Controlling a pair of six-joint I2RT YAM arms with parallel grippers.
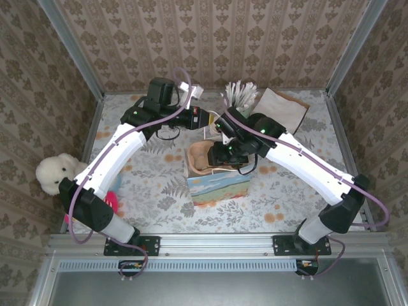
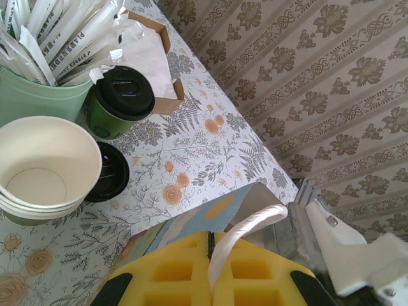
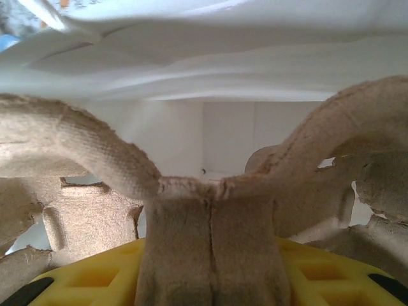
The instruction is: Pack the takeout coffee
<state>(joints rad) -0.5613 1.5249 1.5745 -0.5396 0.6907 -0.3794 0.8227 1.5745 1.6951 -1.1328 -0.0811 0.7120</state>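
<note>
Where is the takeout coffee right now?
In the left wrist view the takeout coffee stands upright at upper left on the floral table, just right of the pale-green cup of white sticks, with another black lid just below it in the picture.

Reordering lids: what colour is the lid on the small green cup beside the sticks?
The lid is black; the left wrist view shows it best.

A pale-green cup of sticks [image 2: 38, 95] stands beside stacked lidless cups [image 2: 44, 172]; a plush bear [image 1: 52, 173] sits apart.
</note>
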